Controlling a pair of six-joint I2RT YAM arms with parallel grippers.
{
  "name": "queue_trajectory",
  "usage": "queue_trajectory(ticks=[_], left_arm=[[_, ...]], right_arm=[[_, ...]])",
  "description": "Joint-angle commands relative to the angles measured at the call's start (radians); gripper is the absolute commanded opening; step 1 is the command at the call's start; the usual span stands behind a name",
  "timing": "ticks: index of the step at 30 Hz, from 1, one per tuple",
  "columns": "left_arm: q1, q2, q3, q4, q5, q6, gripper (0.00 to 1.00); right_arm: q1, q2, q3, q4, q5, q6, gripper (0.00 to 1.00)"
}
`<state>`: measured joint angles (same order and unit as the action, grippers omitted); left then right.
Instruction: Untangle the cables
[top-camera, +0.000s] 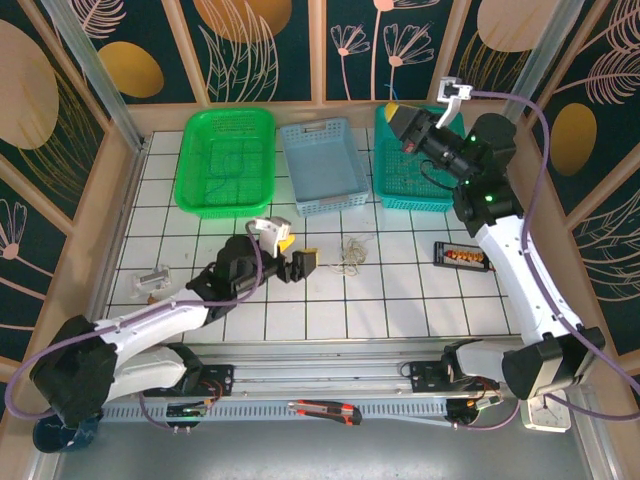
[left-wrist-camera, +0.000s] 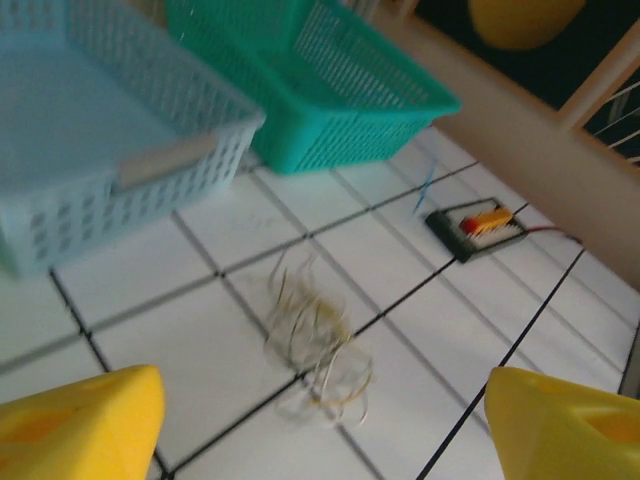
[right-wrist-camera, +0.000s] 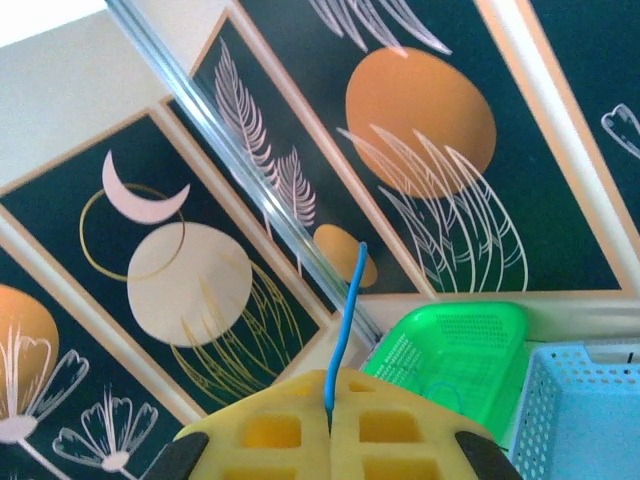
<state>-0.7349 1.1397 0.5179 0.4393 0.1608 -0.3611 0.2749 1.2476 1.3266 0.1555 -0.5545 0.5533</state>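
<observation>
Item 1, my left pincer (left-wrist-camera: 325, 425), fingers spread wide and empty, low over the white tiles just short of the cables (left-wrist-camera: 315, 340), a loose tangle near the blue basket (left-wrist-camera: 100, 215); item 2, my right pincer (right-wrist-camera: 330, 405), pressed together on 1 blue wire (right-wrist-camera: 346, 310), high over the teal basket (top-camera: 410, 204)

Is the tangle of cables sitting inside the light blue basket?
No, the cables lie on the white tiled table, outside the light blue basket.
</observation>
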Motion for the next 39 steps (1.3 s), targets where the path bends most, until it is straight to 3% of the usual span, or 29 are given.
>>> queue_trajectory(ticks=[1,10,16,22,28,31,33,36,37,39], left_arm=[[0.003,-0.02,0.132,-0.106,0.066,0.062,0.85],[0.005,0.043,0.447,-0.252,0.208,0.152,0.9],[0.006,0.108,0.562,-0.29,0.253,0.195,0.84],[0.009,0.153,0.584,-0.291,0.26,0.214,0.66],[0.018,0.142,0.542,-0.243,0.227,0.205,0.4],[0.024,0.13,0.52,-0.215,0.211,0.195,0.22],[0.029,0.126,0.512,-0.203,0.204,0.191,0.01],[0.039,0.12,0.502,-0.189,0.182,0.179,0.0],[0.044,0.117,0.499,-0.184,0.17,0.175,0.0],[0.062,0.114,0.508,-0.186,0.138,0.169,0.0]], right_arm=[[0.03,0.008,0.032,-0.037,-0.046,-0.067,0.0],[0.149,0.028,0.033,-0.082,-0.045,-0.127,0.0],[0.249,0.057,0.037,-0.108,-0.021,-0.159,0.0],[0.323,0.07,0.042,-0.123,-0.003,-0.176,0.0],[0.359,0.063,0.028,-0.123,0.007,-0.171,0.0],[0.366,0.057,0.018,-0.114,0.011,-0.164,0.0],[0.369,0.055,0.009,-0.103,0.013,-0.153,0.0],[0.368,0.053,0.002,-0.097,0.02,-0.147,0.0],[0.369,0.052,0.005,-0.1,0.029,-0.149,0.05],[0.362,0.044,0.004,-0.107,0.049,-0.155,0.36]])
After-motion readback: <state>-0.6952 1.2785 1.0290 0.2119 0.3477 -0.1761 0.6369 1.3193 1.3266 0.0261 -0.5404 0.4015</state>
